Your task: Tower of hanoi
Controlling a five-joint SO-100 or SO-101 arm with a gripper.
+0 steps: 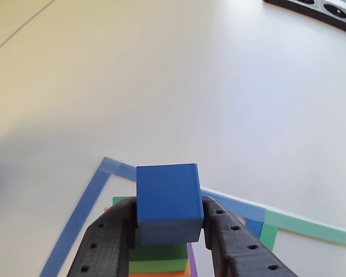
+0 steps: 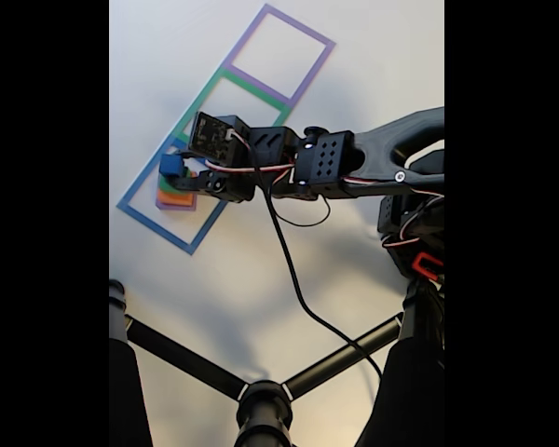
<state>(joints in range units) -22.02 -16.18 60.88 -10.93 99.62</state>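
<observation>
Over the blue taped square [image 1: 83, 208] at the left end of the taped row, the hand [image 1: 168, 222] is clamped on the blue cube [image 1: 168, 199]; both black perforated fingers [image 1: 106, 242] press its side faces in the other view. Whether the cube sits on the stack or is lifted just clear of it, I can't tell.

Directly below the cube: green block [image 1: 158, 259], then an orange block [image 1: 161, 273] edge and a sliver of purple block [image 1: 191, 259] at the bottom of frame. Stack is inside the blue outline.

Fixed view: same picture from above. Cube [image 2: 171, 166] sits at the hand tip, with orange [image 2: 172, 198] and purple [image 2: 179, 207] edges poking out underneath, all within the blue square [image 2: 140, 209]. Green taped square [image 2: 203, 101] and purple taped square [image 2: 261, 20] follow in a line, sharing edges, both with bare tabletop [image 2: 168, 270] inside.

The arm [image 2: 326, 166] reaches in from the right, with a black cable [image 2: 293, 270] hanging down from it. A black tripod-like stand [image 2: 261, 400] is in the foreground.

Other view, top right: a straight black and light-grey object [image 1: 328, 10] with holes, well apart from the stack.
</observation>
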